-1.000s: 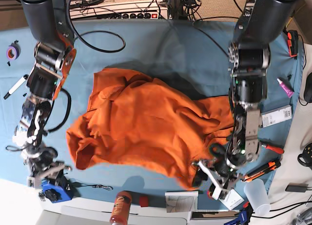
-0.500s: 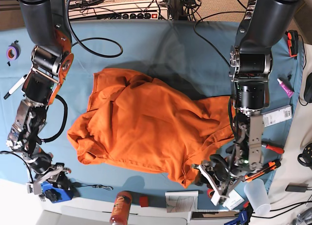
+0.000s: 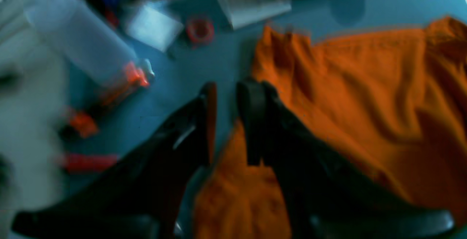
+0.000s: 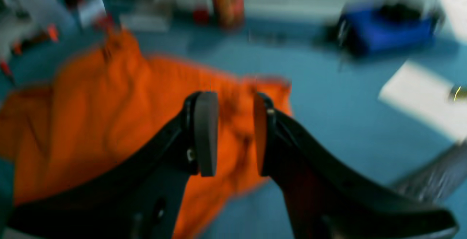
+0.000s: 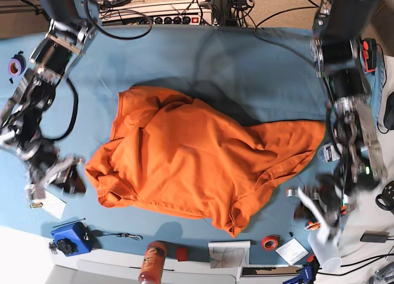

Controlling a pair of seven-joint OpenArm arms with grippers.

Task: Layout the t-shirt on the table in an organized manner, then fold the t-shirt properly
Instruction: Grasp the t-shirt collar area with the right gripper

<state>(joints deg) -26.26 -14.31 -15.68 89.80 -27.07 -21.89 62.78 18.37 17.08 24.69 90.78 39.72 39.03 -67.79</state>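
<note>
You are holding both part-open, empty grippers (left (image 5: 315, 205), right (image 5: 54, 178)) off the crumpled bright orange cotton t-shirt (image 5: 184, 154), presumably repositioning for spreading.

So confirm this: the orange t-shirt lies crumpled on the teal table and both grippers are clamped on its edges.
Wrong about the grippers. In the base view the t-shirt does lie crumpled on the table, but the left gripper and right gripper are both clear of it, holding nothing.
</note>
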